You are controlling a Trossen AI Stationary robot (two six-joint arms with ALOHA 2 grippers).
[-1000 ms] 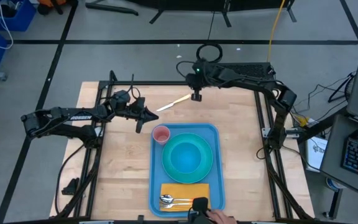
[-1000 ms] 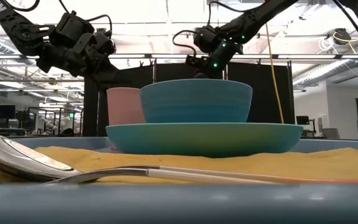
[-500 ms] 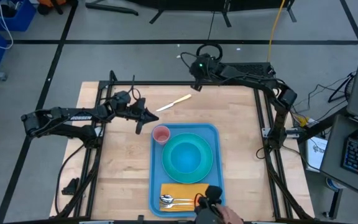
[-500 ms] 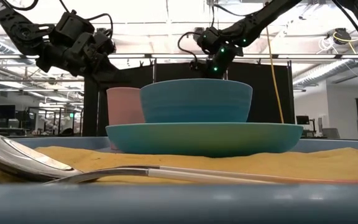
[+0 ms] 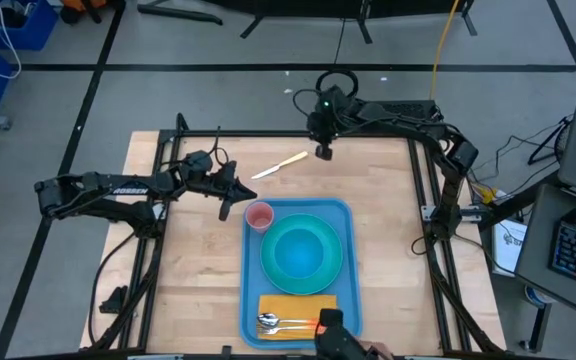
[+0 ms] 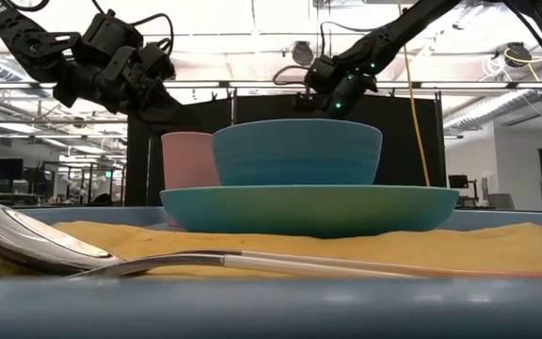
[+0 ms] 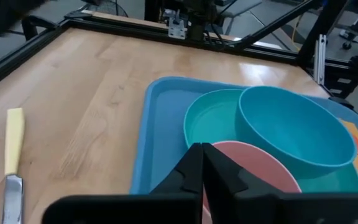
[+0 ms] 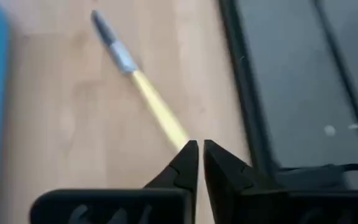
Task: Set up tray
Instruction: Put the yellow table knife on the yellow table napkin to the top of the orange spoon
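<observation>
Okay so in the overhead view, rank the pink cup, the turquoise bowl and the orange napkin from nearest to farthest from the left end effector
From the left end effector:
1. Pink cup, just beside it at the tray's far-left corner.
2. Turquoise bowl, mid-tray.
3. Orange napkin, at the tray's near end.

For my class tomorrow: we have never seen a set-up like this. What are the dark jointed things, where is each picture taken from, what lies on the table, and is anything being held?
The dark jointed things are two robot arms at a wooden table. One picture looks straight down, one sits at table-top level, and two come from cameras on the arms' wrists.

On the table lies a blue tray holding a turquoise plate with a bowl on it, a pink cup, and an orange napkin with spoons. A yellow-handled knife lies on the bare wood beyond the tray.

The left hand hangs beside the cup; the right hand is near the knife's handle. Both are shut and hold nothing.
</observation>
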